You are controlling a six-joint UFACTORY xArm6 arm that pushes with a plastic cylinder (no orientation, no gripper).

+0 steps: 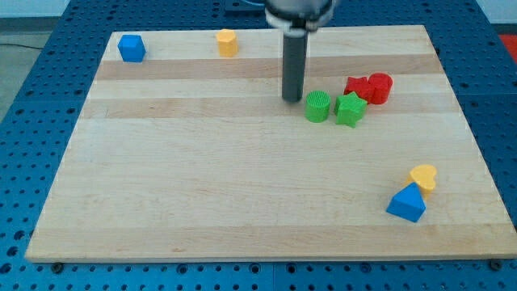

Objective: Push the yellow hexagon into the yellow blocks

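Note:
The yellow hexagon [228, 42] sits near the view's top edge of the wooden board, left of centre. A yellow heart-shaped block [423, 176] lies at the lower right, touching a blue triangular block [406, 203]. My tip [292, 99] rests on the board in the upper middle, just left of a green cylinder [317, 107]. The tip is well to the right of and below the yellow hexagon, apart from it.
A green star [350, 109] sits right of the green cylinder. A red star [358, 87] and a red cylinder [379, 87] lie beside it to the upper right. A blue cube [132, 48] stands at the top left corner of the board [202, 186].

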